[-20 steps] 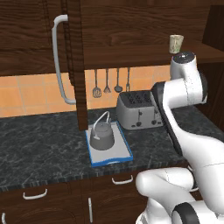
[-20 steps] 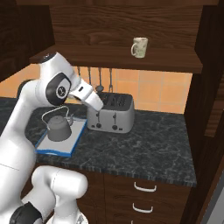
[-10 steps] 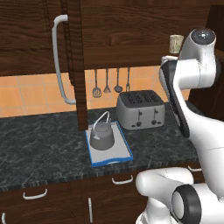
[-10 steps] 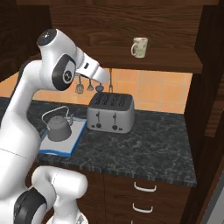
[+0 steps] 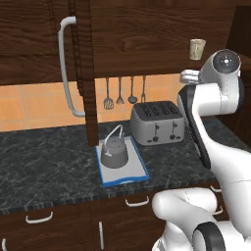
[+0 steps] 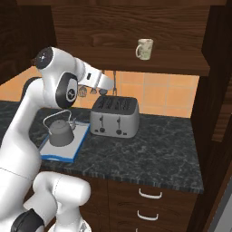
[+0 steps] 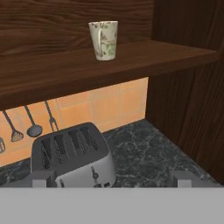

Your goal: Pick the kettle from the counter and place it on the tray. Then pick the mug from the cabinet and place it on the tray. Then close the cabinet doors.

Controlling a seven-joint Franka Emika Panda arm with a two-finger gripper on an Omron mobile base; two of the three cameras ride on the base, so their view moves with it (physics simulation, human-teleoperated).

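Note:
The cream speckled mug (image 7: 104,40) stands upright on the open cabinet's shelf (image 7: 144,56); it also shows as mug (image 5: 197,48) and mug (image 6: 144,48). My gripper (image 6: 107,89) hangs open and empty over the toaster, below and left of the mug and well short of it. In the hand view the gripper (image 7: 111,180) has its tips wide apart with nothing between them. The dark-grey kettle (image 5: 114,153) sits upright on the blue-rimmed tray (image 5: 142,166) on the counter (image 5: 49,162), seen again as kettle (image 6: 61,130) on tray (image 6: 68,155).
A silver four-slot toaster (image 6: 114,117) stands on the counter right of the tray, under the shelf. The left cabinet door (image 5: 84,73) swings open with its white bar handle (image 5: 64,68) facing me. The right cabinet door (image 6: 221,90) is open too. Utensils (image 5: 120,93) hang on the tiled wall.
The arm has risen and swung its hand up from toaster height toward shelf level. The jaws stayed open. Kettle, tray and mug have not moved.

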